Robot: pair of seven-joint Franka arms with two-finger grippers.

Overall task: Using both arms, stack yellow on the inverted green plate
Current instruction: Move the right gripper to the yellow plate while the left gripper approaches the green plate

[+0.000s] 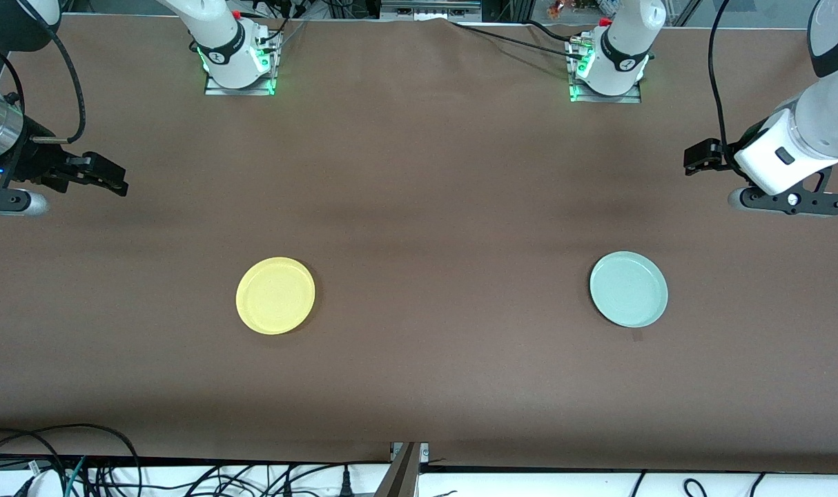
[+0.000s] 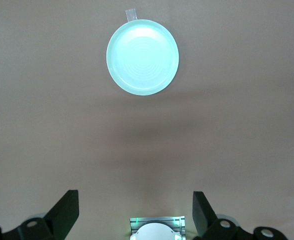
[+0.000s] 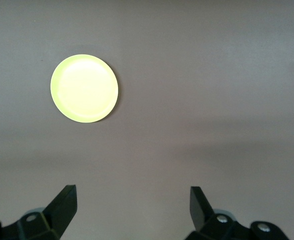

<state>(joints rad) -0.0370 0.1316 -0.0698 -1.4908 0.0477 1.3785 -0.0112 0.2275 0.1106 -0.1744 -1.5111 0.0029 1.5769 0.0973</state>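
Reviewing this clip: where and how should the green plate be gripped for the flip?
Probably at the raised rim: the green plate lies flat and right way up on the table, so only its edge offers a pinch. The open left gripper, up over its own end of the table, could descend onto the rim nearest that end.

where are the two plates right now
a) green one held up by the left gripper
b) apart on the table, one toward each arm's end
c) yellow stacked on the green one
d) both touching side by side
b: the yellow plate lies toward the right arm's end and the green plate toward the left arm's end, with bare table between them, and both grippers are open and away from them.
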